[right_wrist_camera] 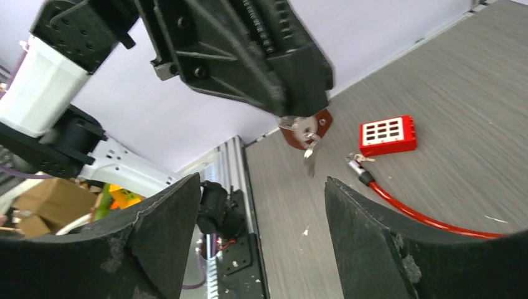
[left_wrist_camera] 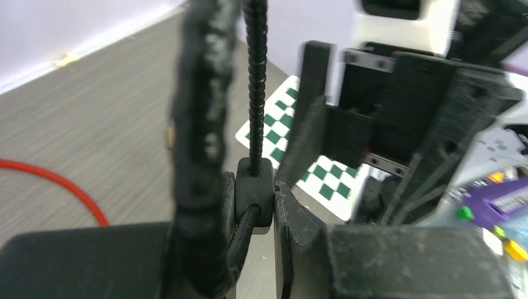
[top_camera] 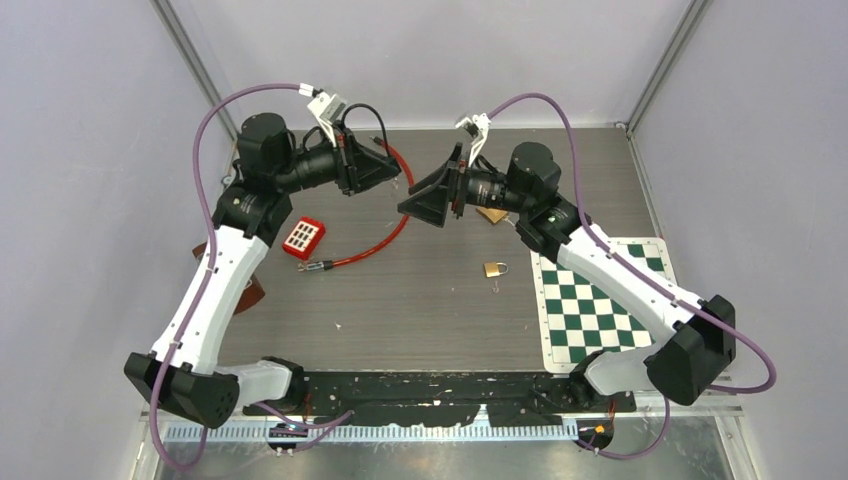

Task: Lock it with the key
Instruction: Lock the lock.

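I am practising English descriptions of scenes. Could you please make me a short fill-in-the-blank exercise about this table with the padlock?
The right jaws stand ____. The left jaws are shut on a small block of ____ colour. The padlock lies on the table, between the mat and a cable of ____ colour.
Missing words: open, black, red.

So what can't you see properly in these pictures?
- Top view: the left pincer hides whatever it grips.
- Top view: a tan thing lies mostly under the right arm, so I can't name it.
- Left wrist view: the black cable lock in the left pincer is blurred, and no keyhole shows.
- Right wrist view: the key hanging under the left pincer is tiny, and what it hangs from is hidden.
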Robot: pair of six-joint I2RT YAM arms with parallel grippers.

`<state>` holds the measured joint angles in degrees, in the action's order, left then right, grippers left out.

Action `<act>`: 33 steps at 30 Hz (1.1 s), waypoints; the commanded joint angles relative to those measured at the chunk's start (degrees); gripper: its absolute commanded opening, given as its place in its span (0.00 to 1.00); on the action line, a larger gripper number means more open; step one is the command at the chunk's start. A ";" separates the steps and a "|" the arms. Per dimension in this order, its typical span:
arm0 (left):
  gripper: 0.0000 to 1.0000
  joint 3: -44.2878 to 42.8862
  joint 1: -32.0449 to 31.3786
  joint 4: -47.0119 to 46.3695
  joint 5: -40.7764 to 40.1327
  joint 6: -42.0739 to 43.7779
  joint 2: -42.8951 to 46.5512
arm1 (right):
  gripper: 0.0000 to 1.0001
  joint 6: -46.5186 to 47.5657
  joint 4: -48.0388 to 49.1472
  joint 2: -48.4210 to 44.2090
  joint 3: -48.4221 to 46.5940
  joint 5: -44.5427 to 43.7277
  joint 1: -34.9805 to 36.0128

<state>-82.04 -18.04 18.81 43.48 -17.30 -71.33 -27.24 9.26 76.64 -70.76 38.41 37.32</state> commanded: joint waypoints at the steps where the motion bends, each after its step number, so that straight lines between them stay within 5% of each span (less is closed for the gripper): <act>1: 0.00 0.87 1.51 -11.50 15.03 -7.05 2.78 | 0.80 -15.47 23.07 0.48 3.45 8.50 -2.18; 6: 0.00 0.36 2.04 -14.32 25.69 -8.31 2.52 | 0.80 -24.52 34.31 2.73 4.98 11.06 -2.33; 12: 0.00 1.00 2.13 -16.17 26.45 -8.70 3.37 | 0.79 -27.79 40.01 5.49 4.00 13.47 -2.26; 20: 0.00 2.94 2.13 -29.59 28.03 -18.53 2.91 | 0.62 -41.98 61.12 11.52 2.52 19.22 -1.29; 28: 0.00 3.67 2.11 -32.51 28.21 -20.85 2.83 | 0.53 -43.14 61.91 12.90 1.16 19.04 -1.11; 33: 0.00 4.55 2.13 -33.22 29.11 -20.84 2.95 | 0.56 -45.60 66.18 13.63 0.60 19.53 -1.07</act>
<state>-77.91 -16.32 -9.93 71.05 -37.06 -69.47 -70.26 68.14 90.04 -67.31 56.97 35.94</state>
